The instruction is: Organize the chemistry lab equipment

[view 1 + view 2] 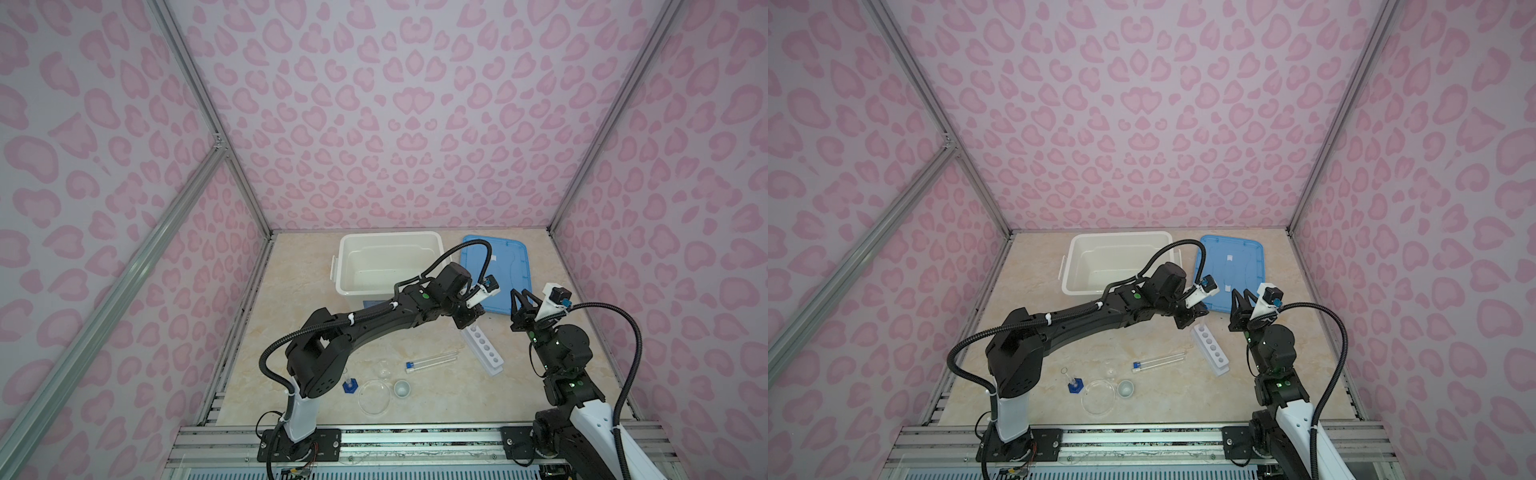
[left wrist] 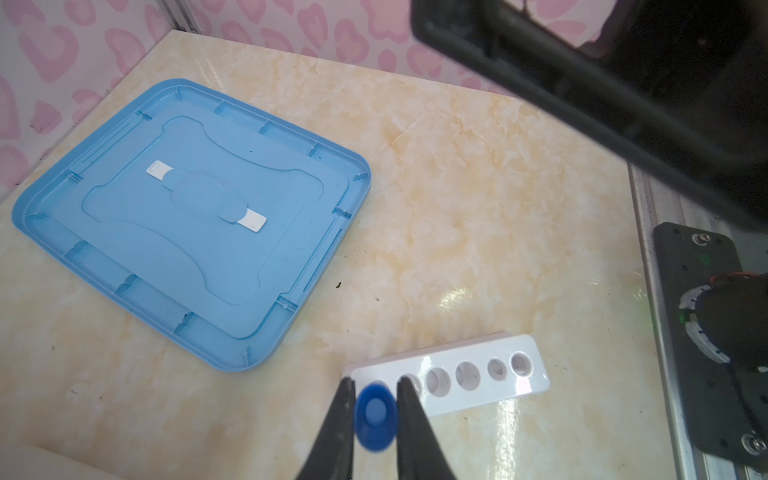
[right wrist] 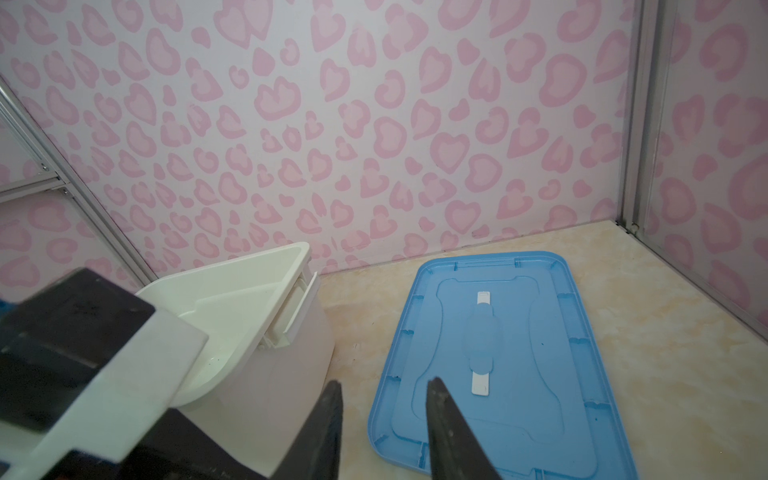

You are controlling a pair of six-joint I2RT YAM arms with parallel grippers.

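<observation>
Racking seems the step in hand: left fingers [image 2: 340, 419] pinch a blue-capped tube [image 2: 376, 415] at the end hole of the white rack [image 2: 478, 397] on the tabletop [image 2: 457, 208]. The right fingers [image 3: 328, 419] hang part-open and empty over the blue lid [image 3: 519, 374]. Next calls for release.

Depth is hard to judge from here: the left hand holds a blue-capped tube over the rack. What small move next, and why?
Probably open the left hand: the blue-capped tube is clamped in it over the end hole of the white rack, and whether it is seated cannot be told.
</observation>
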